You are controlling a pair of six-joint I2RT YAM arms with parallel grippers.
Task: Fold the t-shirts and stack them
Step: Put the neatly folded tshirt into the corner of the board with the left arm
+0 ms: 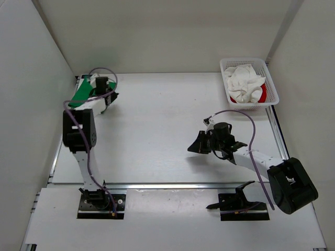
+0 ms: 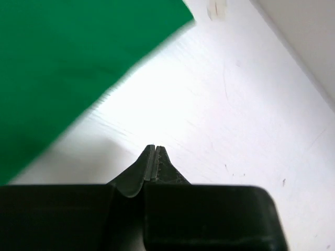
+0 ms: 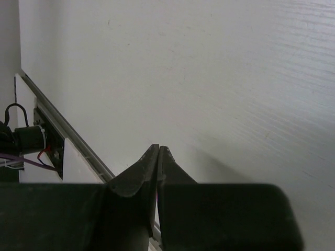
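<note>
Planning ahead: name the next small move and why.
Probably open the right fingers and swing them toward the basket: they and the left fingers are shut and empty, the green t-shirt lies flat, and the white t-shirt sits crumpled there over the red t-shirt.

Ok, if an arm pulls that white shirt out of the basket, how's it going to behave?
The white t-shirt lies crumpled in soft folds, so it will probably hang limp and unfurl when lifted. It fills the mesh basket, so a snag might drag that along. The red t-shirt beneath could cling and follow.
</note>
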